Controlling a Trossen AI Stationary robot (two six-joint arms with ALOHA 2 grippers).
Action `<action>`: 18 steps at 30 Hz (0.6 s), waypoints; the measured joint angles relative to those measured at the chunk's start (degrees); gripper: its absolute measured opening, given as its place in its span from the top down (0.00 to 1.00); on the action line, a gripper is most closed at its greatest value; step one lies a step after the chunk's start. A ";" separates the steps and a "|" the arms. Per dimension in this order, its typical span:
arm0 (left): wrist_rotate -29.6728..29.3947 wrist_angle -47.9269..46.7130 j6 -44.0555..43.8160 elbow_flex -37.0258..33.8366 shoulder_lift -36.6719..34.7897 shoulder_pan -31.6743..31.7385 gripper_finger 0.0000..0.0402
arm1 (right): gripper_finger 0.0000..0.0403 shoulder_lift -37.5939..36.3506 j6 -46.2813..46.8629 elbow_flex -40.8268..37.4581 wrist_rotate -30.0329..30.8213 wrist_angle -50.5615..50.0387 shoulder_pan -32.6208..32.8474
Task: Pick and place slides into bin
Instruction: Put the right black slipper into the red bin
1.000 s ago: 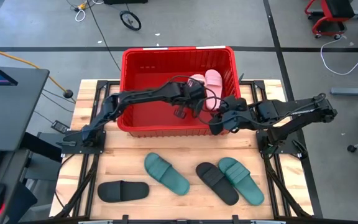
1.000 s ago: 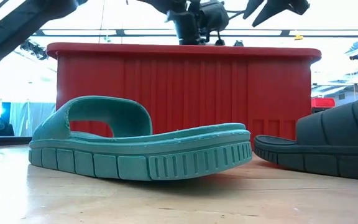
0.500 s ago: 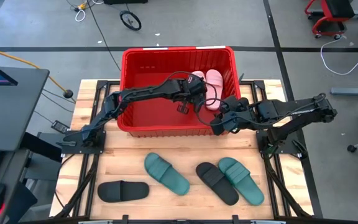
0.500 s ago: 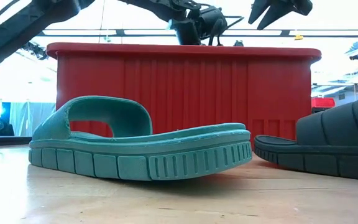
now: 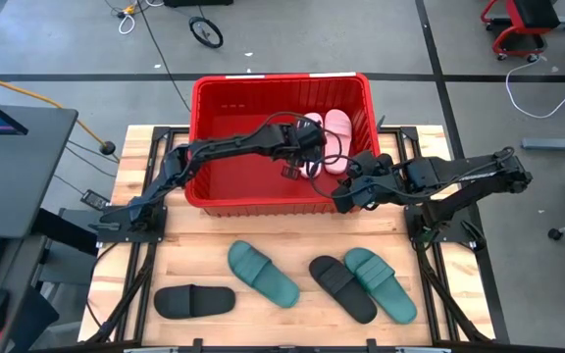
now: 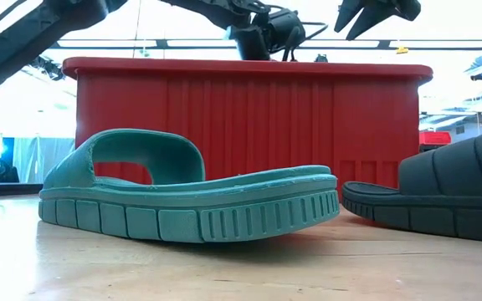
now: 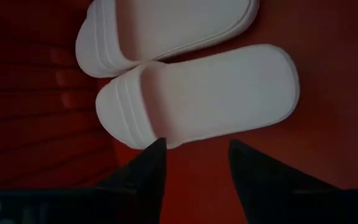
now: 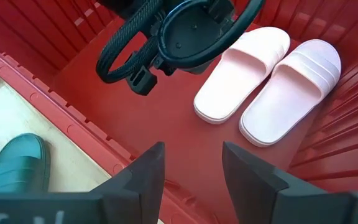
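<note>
Red bin [image 5: 204,108] sits at the far middle of the wooden table [image 5: 145,265]. Two pale pink slides [image 5: 328,137] lie side by side on the bin floor in its far right corner, soles down, touching along their inner edges; also seen in the right wrist view [image 8: 269,81] and the left wrist view [image 7: 197,99].

Left gripper [image 5: 300,162] is inside the bin outline, above the floor, just left of the pink pair. Its fingers [image 7: 145,180] stand spread with bare red floor between them, holding nothing; the tips point at the nearer pink slide without touching it.

Right gripper [image 5: 344,196] hangs over the bin's near right rim. Its fingers [image 8: 142,177] are spread and empty, looking down into the bin at the pink pair and the left arm's wrist.

On the near half of the table, outside the bin: one black slide [image 5: 194,300] at near left; one teal slide [image 5: 262,274] near centre, angled; a second black slide [image 5: 342,287] and a second teal slide [image 5: 381,283] lying beside each other at near right, touching. Low view: teal slide [image 6: 191,201] in front of the bin wall [image 6: 249,125], black slide [image 6: 442,201] at right.
</note>
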 joint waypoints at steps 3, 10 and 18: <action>-0.29 -2.99 -1.62 2.07 -0.08 -1.14 0.57 | 0.59 0.00 0.00 0.00 0.00 0.00 0.01; -1.81 -14.17 -9.61 12.92 -0.71 -4.09 0.61 | 0.61 0.00 0.20 0.00 0.24 0.02 1.11; 2.63 -30.75 -31.05 10.60 -10.27 -6.15 0.67 | 0.63 0.00 5.60 0.00 -5.18 0.50 10.18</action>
